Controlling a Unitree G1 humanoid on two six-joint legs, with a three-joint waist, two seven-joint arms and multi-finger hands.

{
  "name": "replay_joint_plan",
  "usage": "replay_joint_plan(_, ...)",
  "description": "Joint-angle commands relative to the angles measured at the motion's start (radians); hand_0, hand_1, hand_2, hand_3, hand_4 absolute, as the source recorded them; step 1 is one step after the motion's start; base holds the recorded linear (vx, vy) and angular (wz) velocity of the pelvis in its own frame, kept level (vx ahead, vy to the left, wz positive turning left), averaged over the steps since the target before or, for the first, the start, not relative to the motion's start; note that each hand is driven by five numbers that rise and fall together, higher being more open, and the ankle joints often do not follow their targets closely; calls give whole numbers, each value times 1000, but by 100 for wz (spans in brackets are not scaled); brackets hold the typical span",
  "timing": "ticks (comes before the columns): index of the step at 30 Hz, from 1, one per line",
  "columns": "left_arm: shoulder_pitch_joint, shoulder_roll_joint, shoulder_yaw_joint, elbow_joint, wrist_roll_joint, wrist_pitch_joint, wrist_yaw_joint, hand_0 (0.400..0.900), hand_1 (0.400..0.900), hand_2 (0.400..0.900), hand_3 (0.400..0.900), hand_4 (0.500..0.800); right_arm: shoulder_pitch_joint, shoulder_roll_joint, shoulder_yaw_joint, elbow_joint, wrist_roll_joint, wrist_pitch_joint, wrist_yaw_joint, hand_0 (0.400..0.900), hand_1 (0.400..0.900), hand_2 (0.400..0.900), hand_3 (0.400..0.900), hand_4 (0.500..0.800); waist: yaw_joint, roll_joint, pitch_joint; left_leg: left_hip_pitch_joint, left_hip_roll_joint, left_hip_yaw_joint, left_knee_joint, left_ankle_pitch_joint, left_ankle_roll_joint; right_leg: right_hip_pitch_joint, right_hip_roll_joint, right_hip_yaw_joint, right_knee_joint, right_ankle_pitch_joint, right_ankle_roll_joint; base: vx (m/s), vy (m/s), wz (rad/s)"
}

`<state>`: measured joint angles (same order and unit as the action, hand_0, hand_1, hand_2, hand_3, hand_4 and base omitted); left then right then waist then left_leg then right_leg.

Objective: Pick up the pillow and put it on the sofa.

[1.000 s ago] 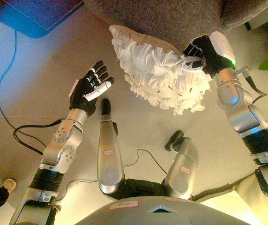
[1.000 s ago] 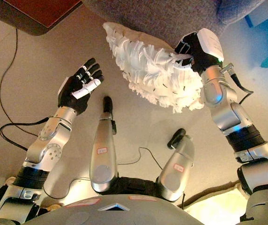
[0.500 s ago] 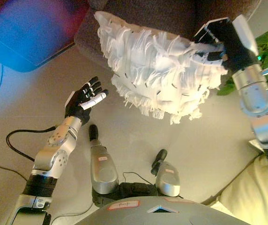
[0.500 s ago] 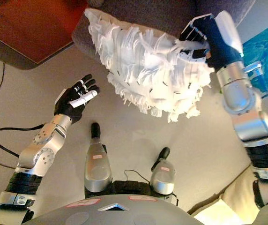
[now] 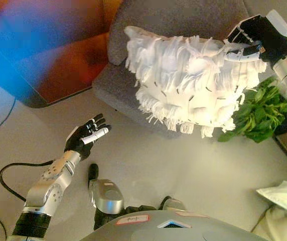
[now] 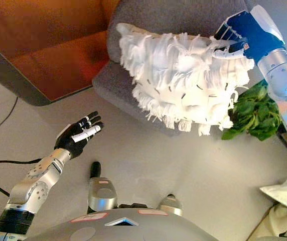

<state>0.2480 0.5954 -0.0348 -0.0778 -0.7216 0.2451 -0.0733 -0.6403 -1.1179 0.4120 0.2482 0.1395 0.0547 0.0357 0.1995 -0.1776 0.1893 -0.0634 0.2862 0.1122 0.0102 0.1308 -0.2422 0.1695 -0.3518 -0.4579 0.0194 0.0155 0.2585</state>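
A shaggy white pillow (image 5: 191, 83) hangs in the air over the front of the grey sofa (image 5: 178, 20). My right hand (image 5: 256, 37) is shut on the pillow's upper right edge and holds it up. The pillow's lower fringe reaches past the sofa seat's front edge. My left hand (image 5: 86, 136) is open, palm facing inward, low at the left above the floor and well apart from the pillow.
A brown wooden table (image 6: 48, 50) stands left of the sofa. A green leafy plant (image 5: 259, 110) sits right of the sofa, just under the pillow's right side. A pale cloth or bag (image 5: 286, 193) lies at the lower right on the beige floor (image 5: 183, 165).
The view has risen and shifted toward the sofa. My right hand has carried the pillow up and further over the sofa seat. My left hand has risen a little and stays open.
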Motion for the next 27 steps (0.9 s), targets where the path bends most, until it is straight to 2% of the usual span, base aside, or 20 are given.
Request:
replay_joint_plan(1, -21, 64, 14, -153, -24, -58, -77, 900, 900, 900, 900, 800, -317, -69, 0, 55, 65, -72, -60, 400, 400, 400, 400, 500, 58, -17, -79, 118, 38, 12, -25, -83, 86, -101, -15, -30, -70, 217, -3, 109, -53, 11)
replay_joint_plan(6, -22, 104, 39, -165, -46, -64, -128, 900, 900, 900, 900, 800, -446, -65, 126, 223, 63, -64, -51, 400, 400, 400, 400, 500, 115, -33, -59, 94, 35, -49, -36, -76, 81, -86, -7, -44, -74, 215, -1, 119, -98, 14)
replay_joint_plan(9, -31, 131, 50, -175, -52, -76, -162, 900, 900, 900, 900, 800, -526, -57, 201, 315, 52, 5, -80, 400, 400, 400, 400, 500, 151, -42, -36, 63, 39, -79, -40, -68, 76, -89, -2, -53, -79, 221, 3, 13, -145, 12)
replay_joint_plan(10, -42, 143, 53, -177, -56, -79, -170, 900, 900, 900, 900, 800, -558, -52, 226, 353, 28, 28, -116, 720, 720, 720, 720, 692, 162, -46, -25, 46, 43, -88, -38, -65, 73, -92, 0, -59, -83, 225, 3, -60, -175, 11)
replay_joint_plan(11, -52, 152, 55, -178, -59, -82, -175, 900, 900, 900, 900, 800, -585, -46, 246, 386, 20, 57, -141, 900, 900, 900, 900, 800, 171, -48, -13, 32, 46, -94, -37, -62, 72, -95, 2, -62, -86, 228, 3, -99, -168, 8)
replay_joint_plan(15, -81, 172, 55, -183, -59, -93, -172, 900, 900, 900, 900, 800, -687, -18, 312, 512, -22, 116, -236, 900, 900, 900, 900, 800, 198, -48, 19, -2, 63, -102, -41, -48, 68, -103, 6, -75, -92, 234, 3, -63, -120, 4)
replay_joint_plan(21, -92, 204, 64, -199, -72, -92, -162, 900, 900, 900, 900, 800, -725, -15, 319, 563, -44, 184, -377, 900, 900, 900, 900, 800, 220, -45, 43, -39, 79, -113, -39, -36, 66, -102, 8, -88, -96, 238, 3, -20, -54, 5)
replay_joint_plan(22, -92, 204, 64, -199, -72, -92, -162, 900, 900, 900, 900, 800, -724, -15, 319, 563, -44, 184, -378, 900, 900, 900, 900, 800, 220, -45, 43, -39, 79, -113, -39, -36, 66, -102, 8, -88, -96, 238, 3, 0, -24, -3)
replay_joint_plan(23, -89, 205, 70, -205, -69, -86, -161, 900, 900, 900, 900, 800, -715, -16, 303, 564, -28, 183, -431, 900, 900, 900, 900, 800, 221, -46, 41, -39, 83, -112, -42, -32, 67, -96, 11, -88, -99, 237, 3, 17, -3, -7)
replay_joint_plan(25, -84, 205, 72, -214, -72, -80, -157, 900, 900, 900, 900, 800, -702, -18, 283, 553, -25, 181, -451, 900, 900, 900, 900, 800, 221, -47, 36, -35, 84, -109, -44, -31, 68, -88, 13, -88, -100, 236, 3, 28, 18, -11)
replay_joint_plan(27, -69, 194, 64, -221, -66, -84, -134, 900, 900, 900, 900, 800, -656, -15, 236, 509, 16, 140, -484, 900, 900, 900, 900, 800, 207, -47, 11, -14, 83, -94, -50, -32, 73, -73, 15, -81, -103, 232, 3, 81, 79, -20)
